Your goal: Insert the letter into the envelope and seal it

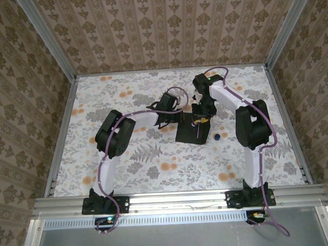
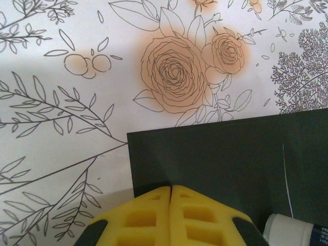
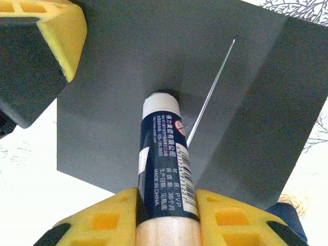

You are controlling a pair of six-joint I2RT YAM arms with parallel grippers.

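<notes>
Right wrist: right claw grips glue stick, tip on envelope; left claw closed.

Envelope edge under left end effector

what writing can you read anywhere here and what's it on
"MADE IN CHINA": glue stick label.
"PVP": same label.
"36个月": same label.
"有限公司": top line of that label.
Other Chinese lines, small numbers and barcode digits on it: too small to read.
Envelope, table cover: no text.
</notes>
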